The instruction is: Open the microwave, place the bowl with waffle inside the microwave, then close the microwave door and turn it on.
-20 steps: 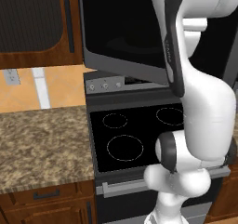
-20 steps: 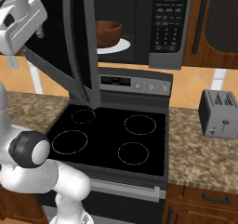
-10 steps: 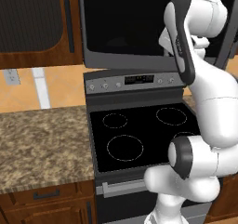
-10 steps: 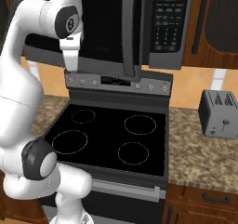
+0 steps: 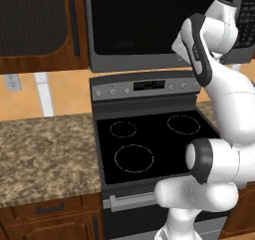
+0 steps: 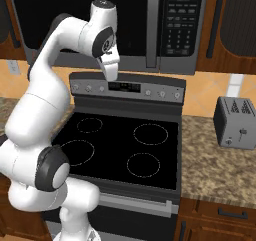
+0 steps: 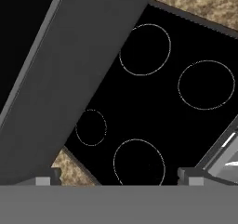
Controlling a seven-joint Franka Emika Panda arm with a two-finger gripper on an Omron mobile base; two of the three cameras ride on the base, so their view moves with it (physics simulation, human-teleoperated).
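Inspection starts at the gripper [image 7: 121,175]: two small dark fingertips [image 7: 46,177] stand far apart at the bottom of the hand view, jaws spread wide, nothing between them. They point down at the stove [image 7: 153,111], whose black top with four ring burners lies well below. A broad dark-grey slab, probably the underside of the microwave [image 7: 69,74], crosses the upper left corner of that view; poor angle, not certain.

In the right base view the hand [image 6: 111,65] hangs just under the lower edge of the microwave [image 6: 125,60], above the stove's control panel [image 6: 127,87], touching neither as far as can be seen.

The microwave door [image 5: 149,20] lies flush with its frame, shut, black glass showing nothing of the inside. Its long vertical handle [image 6: 154,22] runs beside the button panel [image 6: 184,20] at the right.

The arm [image 5: 219,89] rises in front of the stove.

A small grey toaster [image 6: 236,122] stands on the speckled counter [image 6: 220,170] to the stove's right, near the back edge. Brown wooden cabinets [image 5: 37,27] flank the microwave.
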